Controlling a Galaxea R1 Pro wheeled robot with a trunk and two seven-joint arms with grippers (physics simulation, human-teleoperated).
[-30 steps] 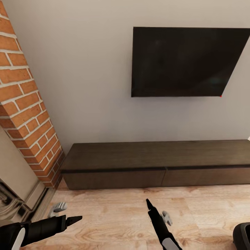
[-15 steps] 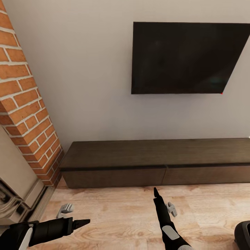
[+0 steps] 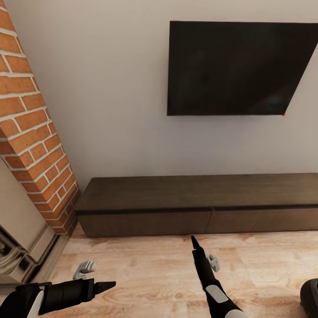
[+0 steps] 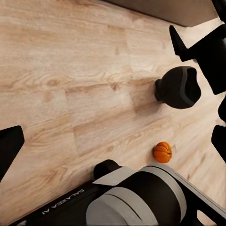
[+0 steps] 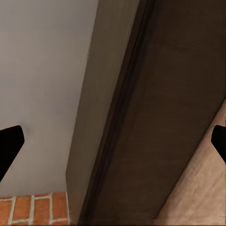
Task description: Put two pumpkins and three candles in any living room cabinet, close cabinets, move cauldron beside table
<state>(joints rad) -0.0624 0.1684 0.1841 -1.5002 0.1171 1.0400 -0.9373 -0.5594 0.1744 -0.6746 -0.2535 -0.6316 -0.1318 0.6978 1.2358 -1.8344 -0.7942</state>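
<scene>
The long, low, dark brown cabinet [image 3: 198, 205] runs along the wall, its drawer fronts shut. My right gripper [image 3: 194, 244] points at its front just above the floor; in the right wrist view the cabinet [image 5: 160, 117] is close, and the gripper [image 5: 113, 141] is open and empty. My left gripper [image 3: 106, 286] hovers low over the floor, open and empty. The left wrist view looks back at the black cauldron [image 4: 181, 87] lying on the wooden floor and one orange pumpkin [image 4: 163, 152] beside my base. The cauldron's edge [image 3: 310, 297] shows at the head view's lower right. The candles are out of view.
A brick fireplace column [image 3: 31, 132] stands at the left, close to the cabinet's end. A black TV [image 3: 238, 68] hangs on the wall above the cabinet. Pale wooden floor [image 3: 145, 274] lies between me and the cabinet.
My right gripper has reached forward, closer to the cabinet front. The left gripper has shifted slightly to the right. The head view has tilted a little.
</scene>
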